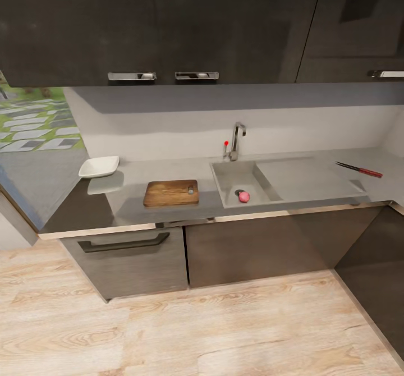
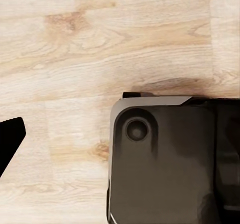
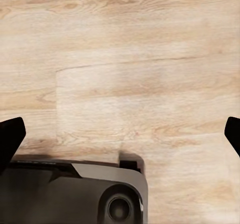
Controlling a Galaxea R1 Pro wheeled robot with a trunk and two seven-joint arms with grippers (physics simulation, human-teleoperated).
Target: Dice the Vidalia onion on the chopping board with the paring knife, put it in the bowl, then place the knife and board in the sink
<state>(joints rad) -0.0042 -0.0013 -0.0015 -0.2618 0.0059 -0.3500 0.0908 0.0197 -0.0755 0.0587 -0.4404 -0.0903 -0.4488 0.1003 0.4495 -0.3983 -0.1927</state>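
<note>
Pink-red round Vidalia onion [image 1: 244, 197] in sink [image 1: 227, 188]

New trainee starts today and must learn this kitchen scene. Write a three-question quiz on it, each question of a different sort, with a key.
1. True or false: the small pink-red round onion lies in the grey steel sink basin, near the drain.
2. Multiple choice: the slim red-handled paring knife lies
A. on the dark-brown wooden chopping board
B. in the shallow white squarish bowl
C. on the grey worktop beyond the drainboard, on the side away from the board
3. Fill in: of the board and the bowl, the one nearer the chrome tap is the ____.

Key: 1 true; 2 C; 3 board.
</note>
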